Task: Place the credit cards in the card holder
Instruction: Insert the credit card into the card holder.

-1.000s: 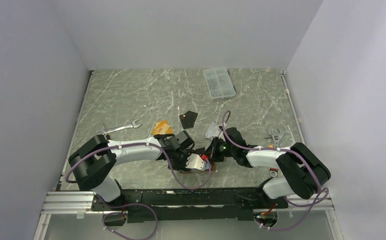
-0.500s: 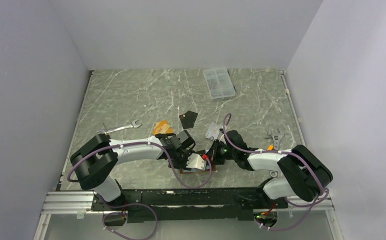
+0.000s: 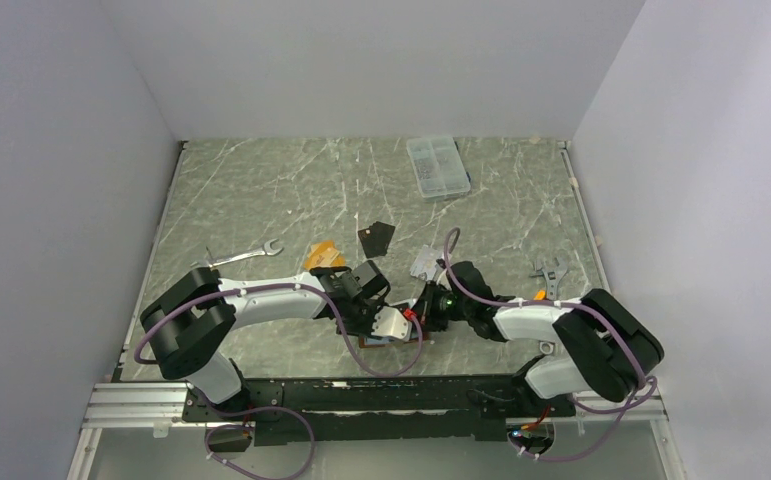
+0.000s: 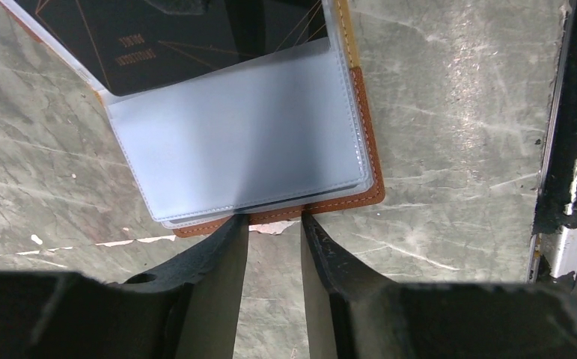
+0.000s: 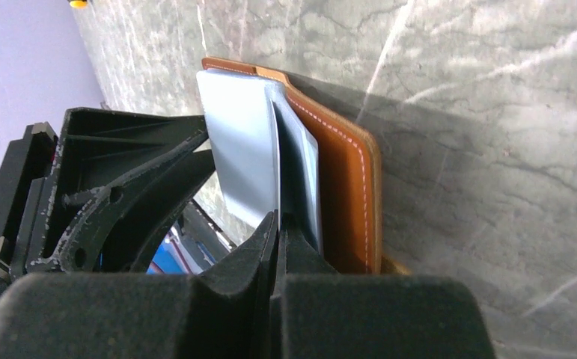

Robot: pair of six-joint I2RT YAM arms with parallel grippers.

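The card holder [image 4: 285,134] lies open on the table: brown leather edge, pale blue-grey pockets, a dark printed card [image 4: 188,37] behind its clear sleeve. In the top view the holder [image 3: 369,342] is mostly hidden under both grippers. My left gripper [image 4: 274,224] is narrowly open, its tips against the holder's brown left edge. My right gripper [image 5: 279,224] is shut on one pale pocket leaf [image 5: 244,157] of the holder [image 5: 349,179], lifting it apart from the others. The orange-tan card [image 3: 321,253], black card [image 3: 376,238] and silver-grey card [image 3: 424,262] lie on the table just beyond the grippers.
A clear compartment box [image 3: 438,166] sits at the back. A wrench [image 3: 246,256] lies to the left and a metal tool [image 3: 549,270] to the right. The table's black near rail [image 4: 569,149] runs close beside the holder.
My right gripper has edged slightly toward the near side over the holder. The three loose cards have not moved.
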